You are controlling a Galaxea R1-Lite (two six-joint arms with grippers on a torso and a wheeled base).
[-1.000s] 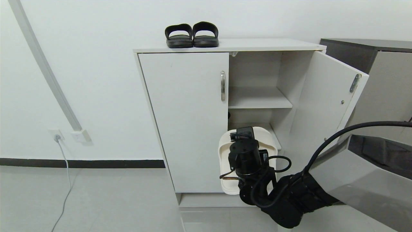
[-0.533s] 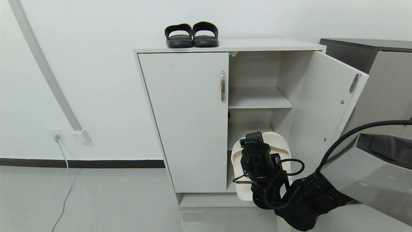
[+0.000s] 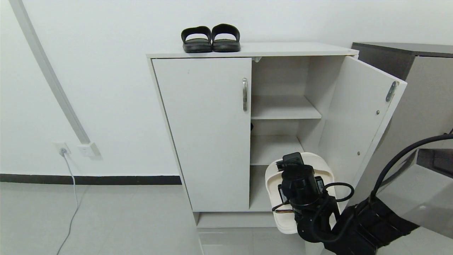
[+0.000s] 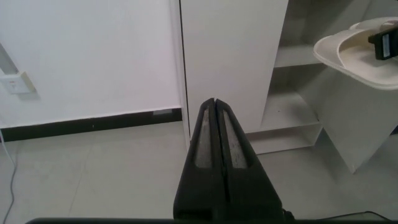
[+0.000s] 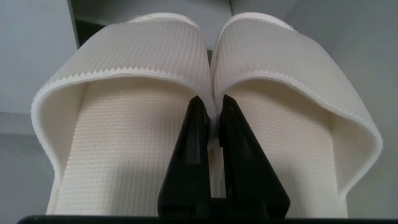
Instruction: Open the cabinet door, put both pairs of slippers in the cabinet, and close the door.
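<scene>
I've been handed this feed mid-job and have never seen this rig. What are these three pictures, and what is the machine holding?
It is a two-armed robot. The wide picture comes from its head camera; the other two come from a camera on each wrist. The right end effector pinches the pair of cream textured slide slippers together by their inner edges, in front of the white wooden cabinet, whose open right door stands beside them. A pair of black slide slippers sits on the cabinet's top. The left end effector is shut and empty, above the grey floor.
</scene>
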